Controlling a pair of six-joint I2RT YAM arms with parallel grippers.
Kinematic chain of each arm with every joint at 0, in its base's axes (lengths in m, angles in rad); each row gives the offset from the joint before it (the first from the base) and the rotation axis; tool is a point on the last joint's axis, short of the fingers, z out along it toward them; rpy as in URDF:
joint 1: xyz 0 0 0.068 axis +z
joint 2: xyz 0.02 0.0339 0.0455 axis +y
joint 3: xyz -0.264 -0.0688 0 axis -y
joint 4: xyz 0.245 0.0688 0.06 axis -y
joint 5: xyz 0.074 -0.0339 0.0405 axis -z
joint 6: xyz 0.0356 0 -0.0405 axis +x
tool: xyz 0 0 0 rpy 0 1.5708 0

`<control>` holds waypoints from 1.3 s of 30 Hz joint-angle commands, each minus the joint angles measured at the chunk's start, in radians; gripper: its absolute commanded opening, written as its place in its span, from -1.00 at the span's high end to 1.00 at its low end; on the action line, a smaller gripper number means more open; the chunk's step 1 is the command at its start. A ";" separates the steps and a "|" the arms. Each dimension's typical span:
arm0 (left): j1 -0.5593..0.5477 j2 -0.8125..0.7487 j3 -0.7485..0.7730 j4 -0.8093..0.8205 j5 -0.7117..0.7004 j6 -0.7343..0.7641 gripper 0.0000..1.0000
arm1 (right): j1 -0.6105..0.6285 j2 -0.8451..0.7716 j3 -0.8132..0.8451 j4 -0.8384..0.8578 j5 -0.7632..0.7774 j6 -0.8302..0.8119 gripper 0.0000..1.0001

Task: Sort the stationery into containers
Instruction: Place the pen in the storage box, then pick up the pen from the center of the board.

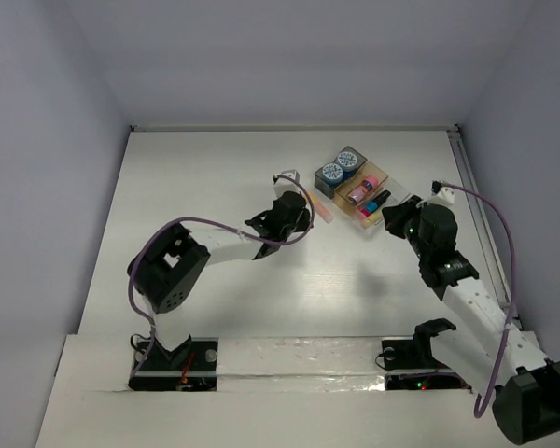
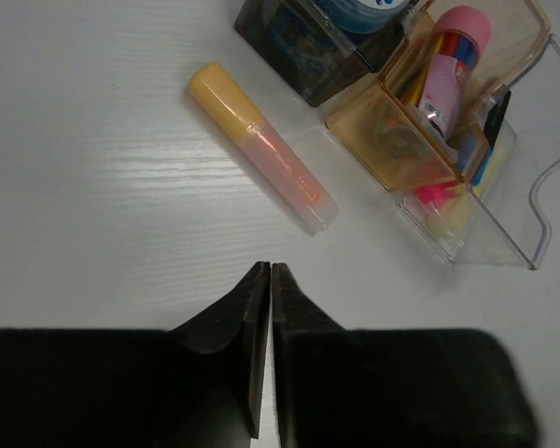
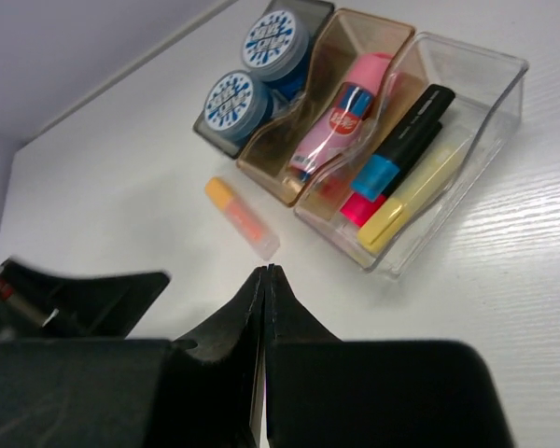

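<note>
Orange marker (image 2: 261, 149) loose on desk (image 2: 93, 205) just ahead of left fingers (image 2: 247, 303), axis diagonal, beside trays (image 2: 392, 140); left and right fingers (image 3: 247, 303) clenched empty, left nearer.

White worktop (image 1: 205, 187), faint wood grain, soft even light with a mild sheen. Plain pale grey all round: back wall (image 1: 289, 56), left wall (image 1: 37, 187), right wall (image 1: 541, 93). Glossy white strip (image 1: 299, 355) along the near edge.
</note>
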 commanded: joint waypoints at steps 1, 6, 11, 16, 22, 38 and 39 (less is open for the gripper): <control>-0.005 0.059 0.119 -0.046 -0.058 -0.037 0.99 | -0.007 -0.087 -0.023 -0.044 -0.111 -0.042 0.93; -0.015 0.184 0.288 -0.181 -0.177 -0.008 0.29 | -0.007 -0.141 -0.040 -0.038 -0.192 -0.062 0.69; -0.015 0.272 0.412 -0.272 -0.199 0.006 0.04 | -0.007 -0.116 -0.028 -0.040 -0.260 -0.076 0.51; -0.024 0.315 0.471 -0.315 -0.231 0.007 0.04 | -0.007 -0.155 -0.037 -0.032 -0.297 -0.077 0.45; -0.033 0.378 0.555 -0.358 -0.247 0.009 0.04 | -0.007 -0.153 -0.040 -0.029 -0.332 -0.076 0.43; -0.042 0.461 0.591 -0.459 -0.334 0.102 0.22 | -0.007 -0.164 -0.048 -0.029 -0.341 -0.072 0.41; -0.042 0.459 0.586 -0.461 -0.337 0.124 0.23 | -0.007 -0.164 -0.046 -0.029 -0.343 -0.071 0.41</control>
